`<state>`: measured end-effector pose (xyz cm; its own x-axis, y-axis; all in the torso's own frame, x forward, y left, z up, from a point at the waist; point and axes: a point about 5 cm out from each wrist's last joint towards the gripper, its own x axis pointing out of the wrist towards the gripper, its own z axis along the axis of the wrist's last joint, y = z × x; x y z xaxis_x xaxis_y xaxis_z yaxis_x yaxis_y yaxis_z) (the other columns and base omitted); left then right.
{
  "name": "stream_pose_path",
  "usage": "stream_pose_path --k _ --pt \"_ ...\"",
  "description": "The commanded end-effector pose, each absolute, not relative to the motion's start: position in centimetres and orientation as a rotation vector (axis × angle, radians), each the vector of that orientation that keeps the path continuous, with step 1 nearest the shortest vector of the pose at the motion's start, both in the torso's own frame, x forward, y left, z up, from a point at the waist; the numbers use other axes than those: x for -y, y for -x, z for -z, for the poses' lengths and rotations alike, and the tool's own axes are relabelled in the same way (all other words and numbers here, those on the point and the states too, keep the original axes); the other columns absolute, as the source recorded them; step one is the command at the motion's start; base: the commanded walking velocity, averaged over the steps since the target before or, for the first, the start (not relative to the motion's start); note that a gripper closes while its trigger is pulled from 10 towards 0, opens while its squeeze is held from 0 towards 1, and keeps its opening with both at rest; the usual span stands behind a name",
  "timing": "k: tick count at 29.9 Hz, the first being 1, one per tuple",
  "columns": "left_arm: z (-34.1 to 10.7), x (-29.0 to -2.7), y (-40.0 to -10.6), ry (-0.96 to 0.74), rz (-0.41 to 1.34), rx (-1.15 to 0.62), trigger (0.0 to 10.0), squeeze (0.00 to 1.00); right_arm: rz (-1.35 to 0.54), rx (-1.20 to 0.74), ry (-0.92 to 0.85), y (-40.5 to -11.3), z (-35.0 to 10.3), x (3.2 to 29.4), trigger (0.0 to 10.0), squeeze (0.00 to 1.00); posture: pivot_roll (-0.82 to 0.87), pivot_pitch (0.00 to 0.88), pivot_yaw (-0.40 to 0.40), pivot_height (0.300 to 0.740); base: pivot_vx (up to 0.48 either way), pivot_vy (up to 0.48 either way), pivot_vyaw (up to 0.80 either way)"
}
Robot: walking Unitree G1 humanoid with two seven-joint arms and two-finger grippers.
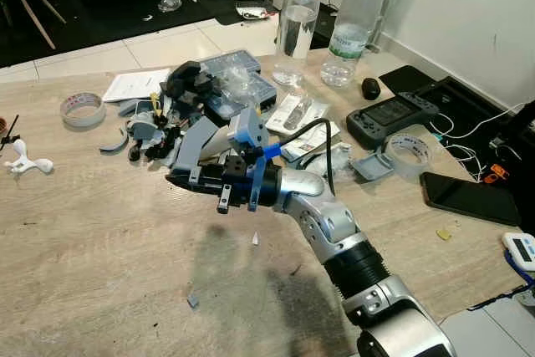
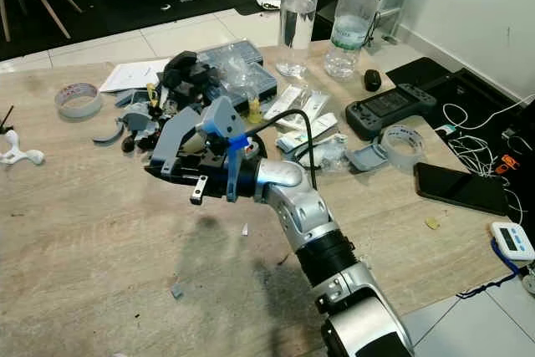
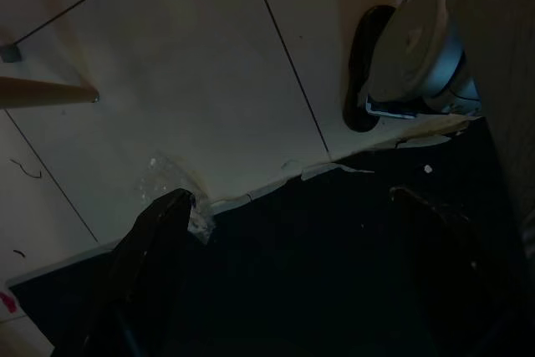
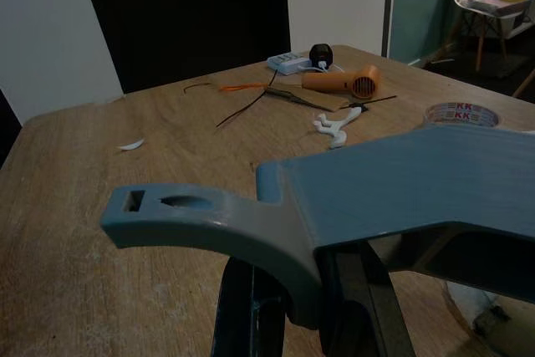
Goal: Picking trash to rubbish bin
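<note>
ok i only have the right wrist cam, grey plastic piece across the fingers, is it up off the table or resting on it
observer: up off it. the right gripper holds the grey plastic piece in the air above the wooden table.
operator: what's near it
observer: a pile of small parts just beyond it.
operator: left arm?
observer: the left gripper hangs open over tiled floor, a crumpled clear wrapper below it.
</note>
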<state>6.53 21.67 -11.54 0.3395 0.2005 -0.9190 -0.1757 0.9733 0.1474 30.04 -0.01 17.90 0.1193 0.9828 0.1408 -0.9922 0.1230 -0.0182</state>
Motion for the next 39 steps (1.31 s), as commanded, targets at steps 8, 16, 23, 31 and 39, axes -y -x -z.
stream_pose_path --k 8,16,23,31,39 --pt "11.50 -21.75 -6.76 -0.020 -0.252 -1.197 10.0 0.00 -1.441 0.135 -0.076 -30.19 -17.97 0.09 10.0 0.00 0.08 0.044 -0.052 0.740 0.000 0.000 0.00" --pt "11.49 -21.85 -6.69 -0.021 -0.253 -1.198 10.0 0.00 -1.438 0.135 -0.078 -30.17 -17.92 0.04 10.0 0.00 0.08 0.046 -0.049 0.740 0.000 0.000 0.00" --pt "11.48 -21.91 -6.69 -0.021 -0.255 -1.197 10.0 0.00 -1.437 0.136 -0.079 -30.17 -17.93 0.01 10.0 0.00 0.08 0.046 -0.048 0.740 0.000 0.000 0.00" --pt "11.48 -21.87 -6.71 -0.020 -0.253 -1.197 10.0 0.00 -1.436 0.135 -0.077 -30.21 -17.91 0.04 10.0 0.00 0.08 0.044 -0.049 0.740 0.000 0.000 0.00" --pt "11.47 -21.69 -6.97 -0.004 -0.244 -1.187 10.0 0.00 -1.437 0.134 -0.071 -30.31 -17.92 0.08 10.0 0.00 0.08 0.034 -0.054 0.740 0.000 0.000 0.00"
